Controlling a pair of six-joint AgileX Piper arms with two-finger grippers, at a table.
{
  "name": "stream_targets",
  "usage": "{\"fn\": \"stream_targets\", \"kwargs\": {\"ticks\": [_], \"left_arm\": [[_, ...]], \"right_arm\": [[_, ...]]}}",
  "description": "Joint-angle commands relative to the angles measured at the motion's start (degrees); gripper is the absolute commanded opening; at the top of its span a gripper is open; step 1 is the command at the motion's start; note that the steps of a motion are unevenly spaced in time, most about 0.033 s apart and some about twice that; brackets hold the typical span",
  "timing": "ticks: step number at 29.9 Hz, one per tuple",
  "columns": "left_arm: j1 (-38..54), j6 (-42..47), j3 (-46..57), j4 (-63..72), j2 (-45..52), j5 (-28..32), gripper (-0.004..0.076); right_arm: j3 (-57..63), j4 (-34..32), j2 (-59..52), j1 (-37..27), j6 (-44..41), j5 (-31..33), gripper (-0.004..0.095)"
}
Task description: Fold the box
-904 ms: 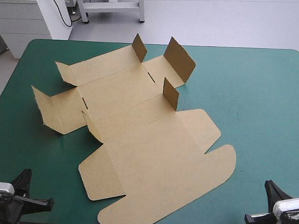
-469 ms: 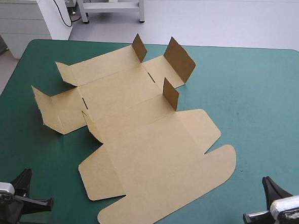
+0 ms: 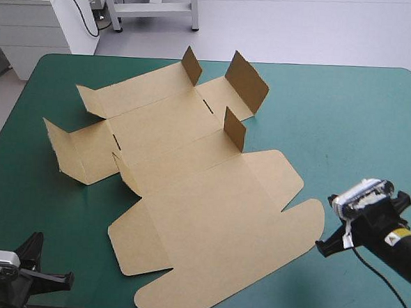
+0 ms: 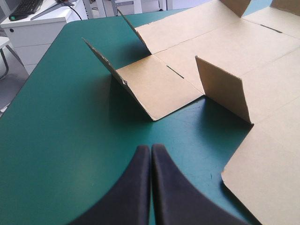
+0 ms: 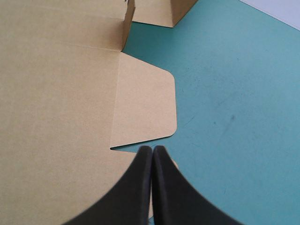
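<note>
Lying under and ahead of the clenched, empty right hand point(image 5: 152, 148): the box point(image 5: 61, 93).

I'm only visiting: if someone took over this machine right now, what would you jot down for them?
Box: a mostly flat sheet in the middle of the teal-green table. A few small flaps stand up; nothing is tucked.
Left gripper: shut, empty, above bare cover near the table's near-left corner, short of the box.
Right gripper: shut, empty, at the box's right edge by the notch under its rounded side flap.
Left to do: all the folding.
</note>
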State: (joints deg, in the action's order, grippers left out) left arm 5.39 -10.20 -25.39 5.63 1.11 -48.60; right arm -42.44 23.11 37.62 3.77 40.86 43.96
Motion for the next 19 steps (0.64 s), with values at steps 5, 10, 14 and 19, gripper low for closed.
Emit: {"fn": "stream_targets", "kwargs": {"ticks": [5, 10, 14, 19], "left_arm": [[-0.5, 0.3, -1.2, 0.4, 0.2, 4.4, -0.0008], [-0.3, 0.3, -1.2, 0.4, 0.2, 4.4, -0.0008], [-0.3, 0.3, -1.2, 0.4, 0.2, 4.4, -0.0008], [-0.3, 0.3, -1.2, 0.4, 0.2, 4.4, -0.0008]], "right_arm": [[-12.0, 12.3, 19.0, 2.9, 1.0, -1.7, -0.0013], [-20.3, 11.6, 31.1, 9.4, -0.7, -1.7, -0.0004], [-27.1, 7.1, 39.4, 15.1, -6.3, -3.1, 0.0003], [-36.7, 0.5, 48.6, 18.1, -13.6, -1.6, 0.0003]]}}
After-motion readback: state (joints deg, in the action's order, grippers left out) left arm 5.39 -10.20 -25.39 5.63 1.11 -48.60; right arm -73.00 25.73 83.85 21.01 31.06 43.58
